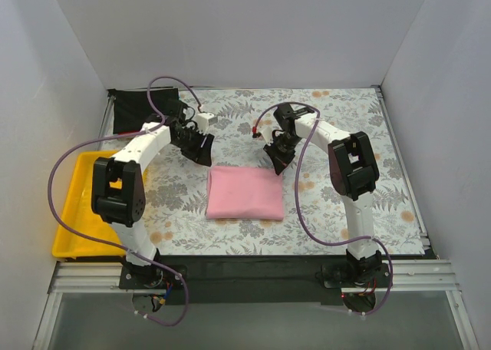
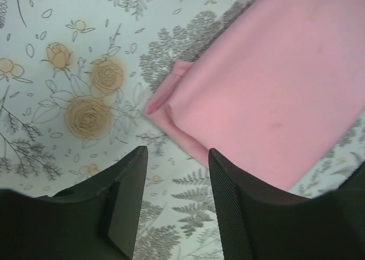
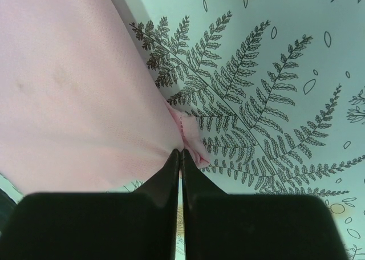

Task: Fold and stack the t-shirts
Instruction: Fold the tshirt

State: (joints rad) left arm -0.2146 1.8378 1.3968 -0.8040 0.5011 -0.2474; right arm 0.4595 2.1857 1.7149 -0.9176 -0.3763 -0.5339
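Note:
A light pink t-shirt (image 1: 245, 193) lies folded into a rectangle on the floral table cloth at the middle. My left gripper (image 1: 201, 152) hangs open and empty just above the shirt's far left corner; in the left wrist view (image 2: 177, 157) the pink cloth (image 2: 274, 83) lies past the right finger. My right gripper (image 1: 278, 164) is at the far right corner, jaws shut, tips pinching the pink shirt's edge (image 3: 74, 100) in the right wrist view (image 3: 181, 151). A black t-shirt (image 1: 146, 108) lies at the back left corner. An orange-red shirt's edge shows beneath it.
A yellow plastic tray (image 1: 73, 212) sits at the left edge of the table, beside my left arm. White walls close in the table on three sides. Purple cables loop from both arms.

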